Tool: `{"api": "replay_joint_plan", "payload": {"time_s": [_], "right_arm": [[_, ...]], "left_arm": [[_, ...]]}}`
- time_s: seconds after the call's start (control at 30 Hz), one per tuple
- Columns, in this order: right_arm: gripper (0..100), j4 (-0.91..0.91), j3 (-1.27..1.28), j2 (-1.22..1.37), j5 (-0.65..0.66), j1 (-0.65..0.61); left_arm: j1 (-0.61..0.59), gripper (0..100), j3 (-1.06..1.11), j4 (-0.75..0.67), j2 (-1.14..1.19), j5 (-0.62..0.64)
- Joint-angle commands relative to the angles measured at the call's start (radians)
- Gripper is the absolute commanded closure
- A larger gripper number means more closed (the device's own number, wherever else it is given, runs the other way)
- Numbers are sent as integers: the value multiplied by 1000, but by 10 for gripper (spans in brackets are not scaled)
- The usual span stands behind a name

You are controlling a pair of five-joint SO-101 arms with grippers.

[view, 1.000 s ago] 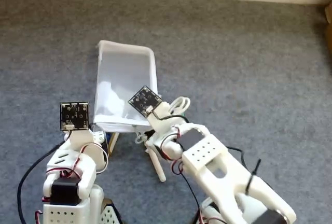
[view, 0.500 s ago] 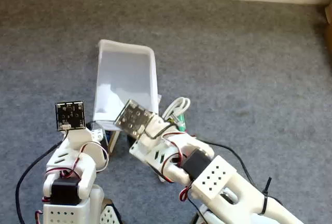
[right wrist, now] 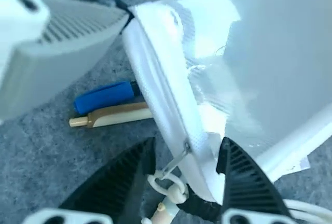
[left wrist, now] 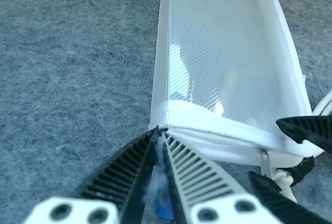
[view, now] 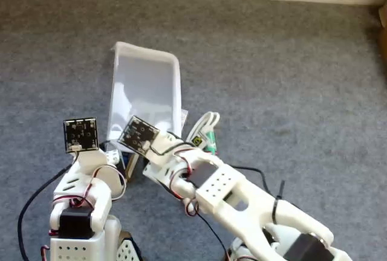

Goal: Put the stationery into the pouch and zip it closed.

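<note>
A white translucent pouch (view: 145,92) lies flat on the grey carpet, its zipper edge toward the arms. My left gripper (left wrist: 160,130) is shut on the near left corner of the pouch (left wrist: 223,63). My right gripper (right wrist: 188,143) is open and straddles the zipper edge, with the zipper pull (right wrist: 174,163) between its black fingers (right wrist: 236,175). A blue pen (right wrist: 104,97) and a tan pen (right wrist: 114,116) lie on the carpet just outside the pouch's (right wrist: 249,63) mouth, beside the left gripper's finger (right wrist: 62,42).
A coiled white cable (view: 205,127) with a green part lies right of the pouch's near corner, close to the right arm (view: 217,182). Grey carpet spreads open to the left, right and far side. A pale wall edge runs along the back.
The right arm's wrist has swung left along the pouch's near edge, toward the left gripper. The left arm has barely shifted and the pouch has nudged slightly.
</note>
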Motion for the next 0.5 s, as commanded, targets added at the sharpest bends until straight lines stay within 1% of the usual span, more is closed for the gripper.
{"api": "replay_joint_plan", "payload": {"time_s": [0.0, 0.2, 0.37, 0.43, 0.47], "right_arm": [[810, -30, -99, -2, 9, -4], [810, -33, -113, 8, 9, -4], [814, -156, -105, 10, 9, -4], [814, -177, -105, 10, 12, -4], [814, -177, -104, 10, 34, -4]], "left_arm": [[1, 994, -44, -25, -12, 11], [1, 994, -44, -23, -12, 11], [1, 994, -44, -21, -12, 9], [1, 994, -44, -21, -12, 9], [1, 994, -44, -21, -12, 9]]}}
